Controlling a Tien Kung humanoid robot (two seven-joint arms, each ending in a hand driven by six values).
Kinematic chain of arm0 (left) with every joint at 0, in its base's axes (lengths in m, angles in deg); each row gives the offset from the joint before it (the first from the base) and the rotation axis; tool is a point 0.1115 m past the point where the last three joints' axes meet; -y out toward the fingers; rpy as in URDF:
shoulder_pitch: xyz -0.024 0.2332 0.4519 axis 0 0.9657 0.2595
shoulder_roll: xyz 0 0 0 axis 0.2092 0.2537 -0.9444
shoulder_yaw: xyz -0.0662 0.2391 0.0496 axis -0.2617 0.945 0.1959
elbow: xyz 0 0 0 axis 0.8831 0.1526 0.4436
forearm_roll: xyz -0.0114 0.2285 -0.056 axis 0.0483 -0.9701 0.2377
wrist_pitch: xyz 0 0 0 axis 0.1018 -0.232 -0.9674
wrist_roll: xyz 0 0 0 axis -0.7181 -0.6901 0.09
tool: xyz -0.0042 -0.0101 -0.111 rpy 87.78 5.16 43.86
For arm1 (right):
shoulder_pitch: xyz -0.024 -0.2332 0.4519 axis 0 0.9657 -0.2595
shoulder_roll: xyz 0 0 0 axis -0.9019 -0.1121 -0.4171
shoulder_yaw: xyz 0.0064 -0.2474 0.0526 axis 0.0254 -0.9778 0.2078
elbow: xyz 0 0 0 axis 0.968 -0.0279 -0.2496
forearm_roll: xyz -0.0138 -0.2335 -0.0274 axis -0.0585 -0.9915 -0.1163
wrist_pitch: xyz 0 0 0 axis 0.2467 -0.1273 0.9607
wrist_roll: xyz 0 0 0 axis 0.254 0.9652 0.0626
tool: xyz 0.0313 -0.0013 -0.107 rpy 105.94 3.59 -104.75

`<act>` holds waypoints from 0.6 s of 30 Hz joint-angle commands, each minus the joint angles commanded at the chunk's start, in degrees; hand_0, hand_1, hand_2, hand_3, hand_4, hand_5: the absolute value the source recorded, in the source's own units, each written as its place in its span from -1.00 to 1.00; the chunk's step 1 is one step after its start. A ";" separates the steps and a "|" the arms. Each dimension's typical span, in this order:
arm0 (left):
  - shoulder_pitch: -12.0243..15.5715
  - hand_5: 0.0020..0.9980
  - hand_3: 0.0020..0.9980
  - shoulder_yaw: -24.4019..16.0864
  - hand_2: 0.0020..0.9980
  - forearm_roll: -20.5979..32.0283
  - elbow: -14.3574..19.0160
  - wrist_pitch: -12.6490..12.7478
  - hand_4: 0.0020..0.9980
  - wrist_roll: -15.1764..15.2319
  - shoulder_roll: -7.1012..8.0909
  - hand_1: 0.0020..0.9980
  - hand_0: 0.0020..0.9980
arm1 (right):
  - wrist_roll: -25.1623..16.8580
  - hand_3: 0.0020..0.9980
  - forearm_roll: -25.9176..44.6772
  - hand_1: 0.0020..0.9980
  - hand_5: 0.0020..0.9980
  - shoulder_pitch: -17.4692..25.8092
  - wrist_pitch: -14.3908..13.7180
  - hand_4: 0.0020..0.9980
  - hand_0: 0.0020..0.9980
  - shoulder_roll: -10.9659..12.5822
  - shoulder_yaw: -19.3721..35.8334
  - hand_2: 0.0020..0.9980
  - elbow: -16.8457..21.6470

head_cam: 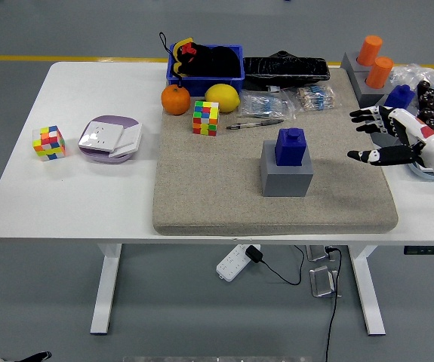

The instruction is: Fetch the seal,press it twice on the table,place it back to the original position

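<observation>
Blue blocky seal (290,145) tops a grey cube (285,176) on the felt mat (201,188) — right hand (398,136) right of it, fingers spread, empty.

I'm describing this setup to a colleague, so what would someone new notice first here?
A blue seal sits atop a grey block in the middle of the beige mat. The robot's right hand, fingers spread, reaches in from the right edge. Two colourful cubes stand out: one on the mat, one far left.

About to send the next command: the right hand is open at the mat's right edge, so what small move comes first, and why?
Probably move the right hand left toward the blue seal on its grey block. The fingers are spread and empty, the seal sits untouched mid-mat, and nothing lies between them.
</observation>
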 joint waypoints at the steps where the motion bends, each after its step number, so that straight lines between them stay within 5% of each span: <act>1: -0.02 -0.16 0.60 0.00 0.53 0.00 0.00 0.00 0.35 0.00 0.00 0.57 0.63 | -0.08 0.61 0.09 0.50 -1.00 -0.15 -0.11 0.98 0.65 -0.13 -0.21 0.58 -0.07; 8: -0.22 -0.16 0.60 0.45 0.53 0.39 0.04 -0.03 0.35 0.24 0.11 0.57 0.63 | -0.76 0.62 0.73 0.49 -1.00 -1.47 -1.07 0.99 0.64 -1.28 -1.80 0.58 -0.88; 11: -0.31 -0.16 0.60 0.18 0.53 -0.14 0.08 -0.09 0.35 0.15 0.20 0.57 0.63 | -1.70 0.61 2.16 0.48 -1.00 -3.65 -2.12 0.97 0.61 -4.11 -4.83 0.56 -3.19; 18: -0.31 -0.16 0.60 -0.05 0.53 -0.62 0.13 -0.22 0.35 0.02 -0.04 0.57 0.63 | -2.89 0.61 3.61 0.47 -1.00 -5.22 -3.39 0.96 0.59 -6.01 -8.42 0.56 -5.70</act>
